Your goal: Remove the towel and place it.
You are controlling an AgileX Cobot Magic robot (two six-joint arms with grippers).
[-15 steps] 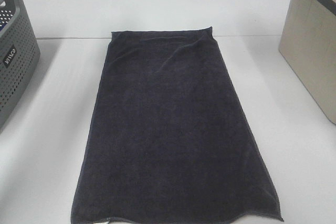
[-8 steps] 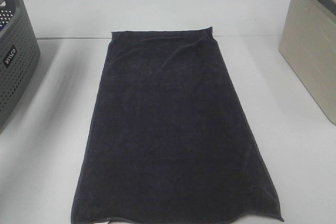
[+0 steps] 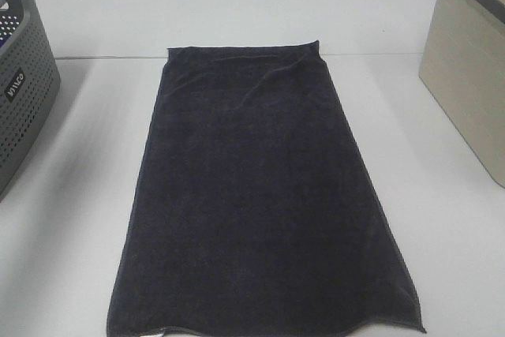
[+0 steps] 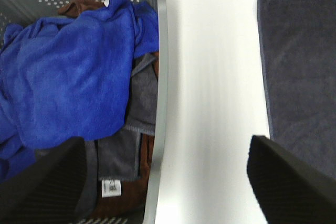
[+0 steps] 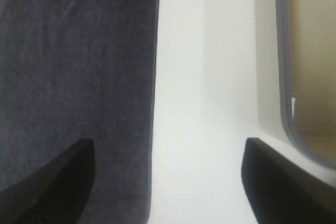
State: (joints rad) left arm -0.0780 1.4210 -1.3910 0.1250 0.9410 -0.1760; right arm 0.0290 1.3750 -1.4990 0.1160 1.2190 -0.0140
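The white worktop [image 3: 71, 195] is being covered down its middle by the towel [image 3: 260, 195], which is lying flat and spread out, one short edge at the near rim. A beige bin [image 3: 469, 76] is sitting well apart on the right, a grey basket [image 3: 24, 92] on the left. Blue cloth [image 4: 68, 77] is being held inside the basket. Both tools, left [image 4: 168, 182] and right [image 5: 168, 182], are being kept spread wide, nothing pinched.
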